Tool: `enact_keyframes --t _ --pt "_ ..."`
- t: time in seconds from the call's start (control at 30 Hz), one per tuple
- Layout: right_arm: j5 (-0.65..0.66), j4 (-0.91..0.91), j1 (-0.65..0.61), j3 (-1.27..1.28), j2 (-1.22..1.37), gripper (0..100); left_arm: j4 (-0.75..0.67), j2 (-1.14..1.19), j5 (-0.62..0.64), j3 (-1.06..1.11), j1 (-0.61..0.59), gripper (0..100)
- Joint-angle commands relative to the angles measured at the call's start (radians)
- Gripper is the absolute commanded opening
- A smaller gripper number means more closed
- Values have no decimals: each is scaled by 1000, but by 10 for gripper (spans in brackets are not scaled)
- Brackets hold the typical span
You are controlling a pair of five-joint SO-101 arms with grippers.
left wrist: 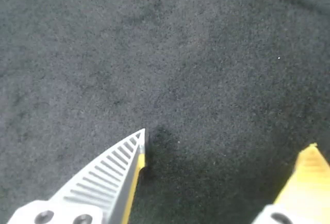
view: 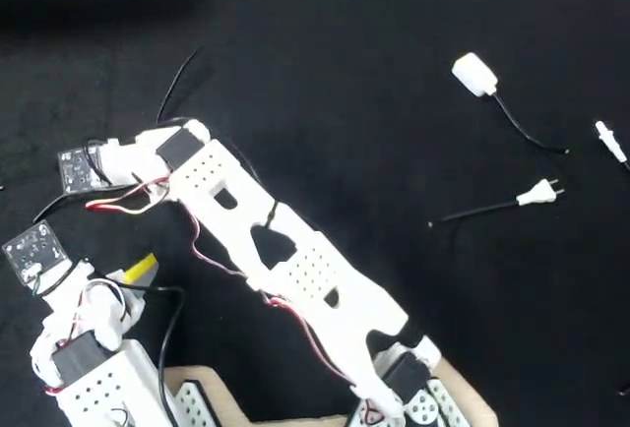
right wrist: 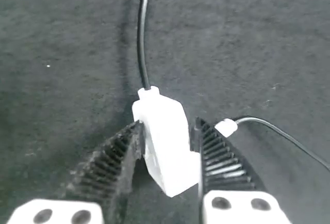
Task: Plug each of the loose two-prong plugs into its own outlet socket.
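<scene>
the right gripper [right wrist: 168, 123] was closed on a white outlet socket [right wrist: 165, 152], with a loose plug [right wrist: 225, 127] just beside it on the table [right wrist: 62, 38]. the left gripper [left wrist: 227, 138] hung wide open above the table.

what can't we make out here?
- Right wrist view: white block between the right tool fingers, which cover its sides, so socket or plug is unclear.
- Right wrist view: small white plug, front end hidden behind a finger.
- High view: plug at the right edge, prongs too small to count.
- High view: white adapter, slots too small to see.
</scene>
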Motion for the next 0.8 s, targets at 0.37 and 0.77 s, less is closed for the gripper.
enact_keyframes --t 0.37,0.77 --pt "2 55 51 -48 22 12 6 -8 -5 16 8 429" --pt "-284 -75 219 -260 25 12 6 -8 -5 16 8 429"
